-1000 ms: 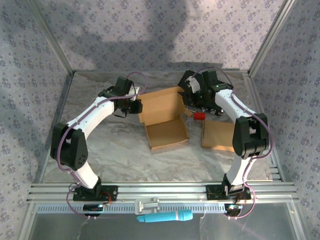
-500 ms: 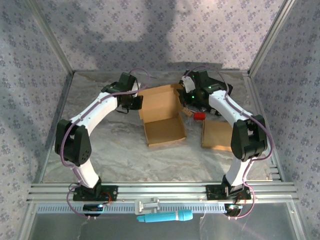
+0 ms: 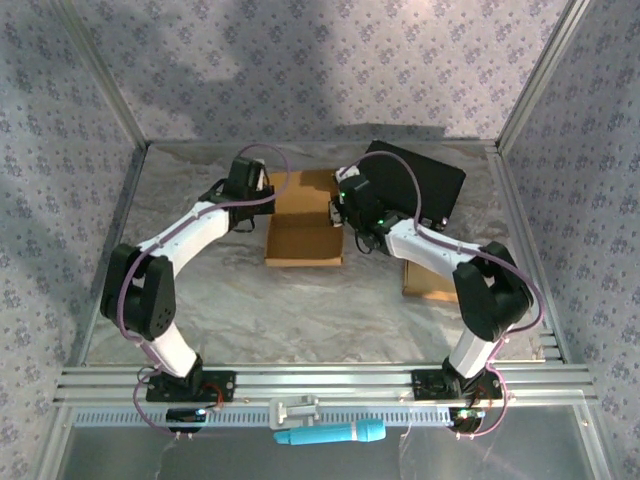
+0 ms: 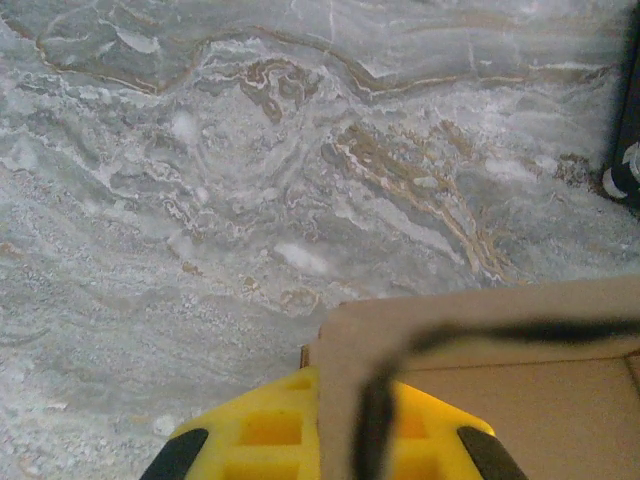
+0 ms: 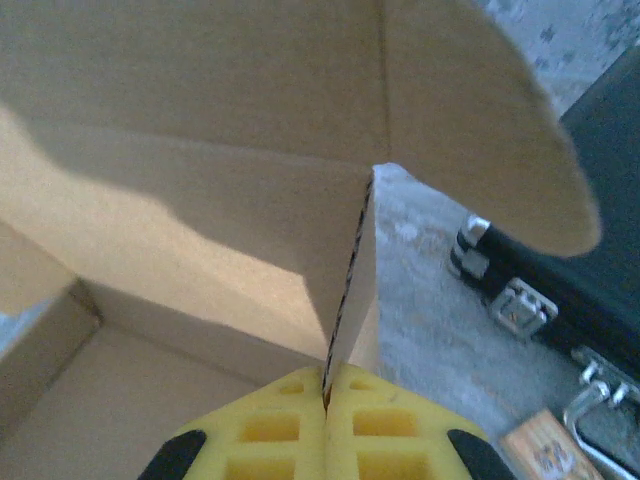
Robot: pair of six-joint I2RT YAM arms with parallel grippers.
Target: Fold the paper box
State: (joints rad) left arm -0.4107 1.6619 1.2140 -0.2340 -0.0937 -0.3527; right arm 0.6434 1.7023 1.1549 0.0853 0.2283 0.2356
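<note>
At mid-table, paper box (image 3: 303, 238): brown cardboard, open on top, standing between my two wrists.
Box walls: the left wall rises into my left grip. On the right, an upright panel stands edge-on in my right grip, with a rounded flap (image 5: 480, 130) curving above it.
My left gripper (image 4: 350, 410): narrow, pinching the box's left wall near its corner.
My right gripper (image 5: 327, 395): closed tight on the edge of the upright panel.
Table (image 4: 250, 180): grey veined marble under the box.
Black case (image 3: 415, 180): at the back, behind my right arm, near the box.
Flat cardboard (image 3: 428, 272): lying to the box's right, partly under my right arm.
</note>
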